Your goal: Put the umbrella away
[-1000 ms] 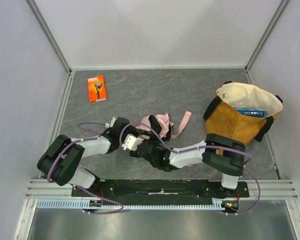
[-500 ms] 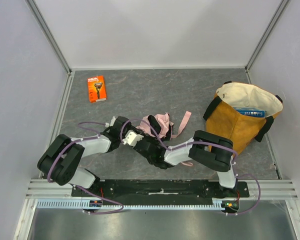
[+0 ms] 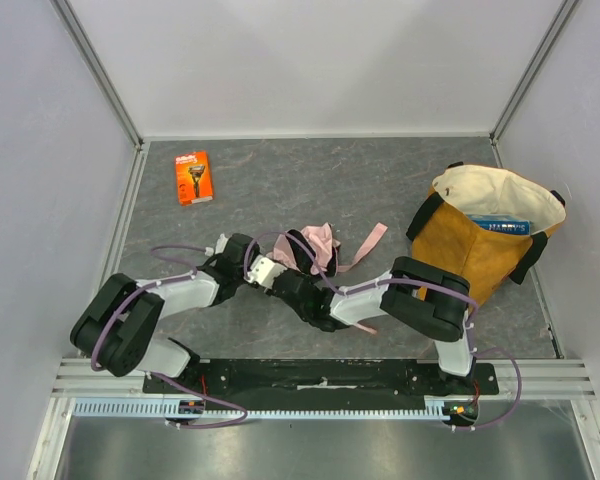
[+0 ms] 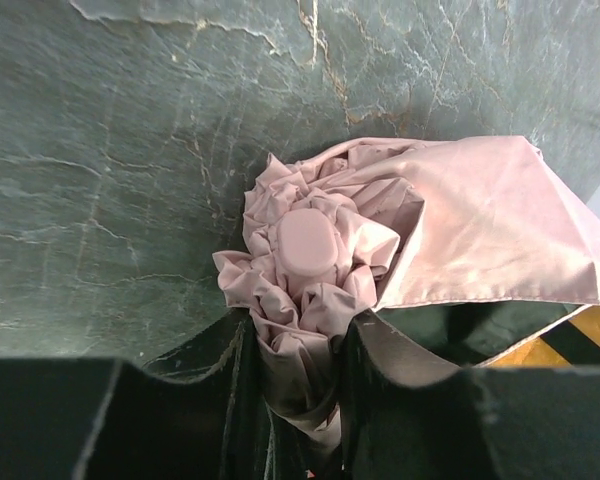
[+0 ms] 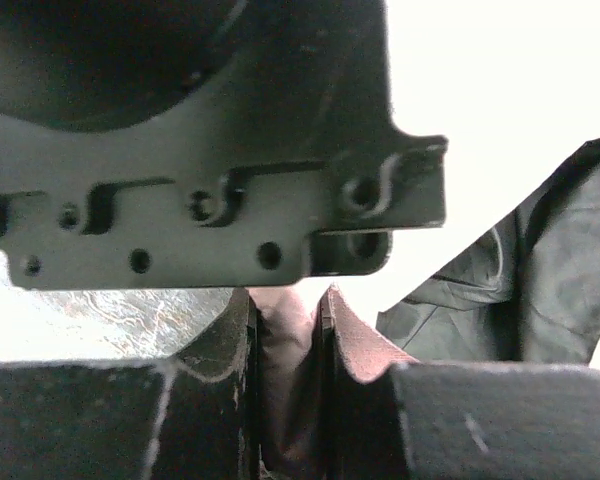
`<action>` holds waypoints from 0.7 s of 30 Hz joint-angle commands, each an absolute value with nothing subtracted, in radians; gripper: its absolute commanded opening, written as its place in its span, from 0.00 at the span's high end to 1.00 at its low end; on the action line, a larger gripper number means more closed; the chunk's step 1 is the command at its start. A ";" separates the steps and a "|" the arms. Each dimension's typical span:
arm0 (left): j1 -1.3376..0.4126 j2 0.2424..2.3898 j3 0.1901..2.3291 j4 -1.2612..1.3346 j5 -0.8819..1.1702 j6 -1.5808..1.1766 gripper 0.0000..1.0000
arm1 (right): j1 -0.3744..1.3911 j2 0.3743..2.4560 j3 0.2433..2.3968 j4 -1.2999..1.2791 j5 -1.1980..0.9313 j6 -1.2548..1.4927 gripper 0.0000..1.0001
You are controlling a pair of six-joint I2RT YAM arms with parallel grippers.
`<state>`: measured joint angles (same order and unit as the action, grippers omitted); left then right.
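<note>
As the top camera has it: umbrella (image 3: pixel 317 243) bunched near the worktop's (image 3: pixel 280 180) middle, toward the near edge, well apart from the tote bag (image 3: pixel 475 250) at the right edge.
Left wrist: left gripper (image 4: pixel 300 350) clamped on the pink bundle, its rounded cap facing the lens.
Right wrist: right gripper (image 5: pixel 285 320) pinching pink fabric, just under the left gripper's body.
Change: right jaws, wide 1 second ago, have closed in.
Meaning: 2-handed hold probably secured; carry to the bag not yet begun.

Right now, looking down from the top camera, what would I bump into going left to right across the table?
First the orange razor pack, then the pink umbrella, then the yellow tote bag.
</note>
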<state>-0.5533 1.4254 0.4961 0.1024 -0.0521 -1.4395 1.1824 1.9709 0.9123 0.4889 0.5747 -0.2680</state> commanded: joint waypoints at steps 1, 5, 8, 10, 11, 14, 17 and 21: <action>-0.552 1.404 0.410 -0.106 -0.023 -1.385 0.88 | 1.069 2.100 0.854 0.229 0.327 -0.080 1.00; -0.500 1.356 0.368 -0.008 -0.020 -1.342 0.34 | 1.048 2.106 0.854 0.222 0.244 -0.071 1.00; -0.442 1.298 0.309 0.122 -0.005 -1.292 0.16 | 1.034 2.123 0.865 0.218 0.200 -0.063 1.00; -0.407 1.263 0.281 0.178 0.031 -1.260 0.11 | 1.025 2.140 0.876 0.207 0.170 -0.058 1.00; -0.382 1.243 0.262 0.198 0.037 -1.249 0.10 | 1.019 2.144 0.877 0.206 0.152 -0.055 1.00; -0.330 1.165 0.197 0.326 0.067 -1.220 0.09 | 1.002 2.146 0.876 0.203 0.091 -0.037 1.00; -0.293 1.115 0.161 0.396 0.083 -1.200 0.08 | 0.970 2.155 0.879 0.196 0.003 -0.012 1.00; -0.288 1.091 0.143 0.439 0.083 -1.169 0.07 | 0.917 2.190 0.907 0.149 -0.207 0.047 1.00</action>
<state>-0.2970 1.1088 0.1699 0.3870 0.0792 -1.2682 0.9634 2.0182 0.9737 0.5606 0.1211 -0.1238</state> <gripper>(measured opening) 0.920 0.305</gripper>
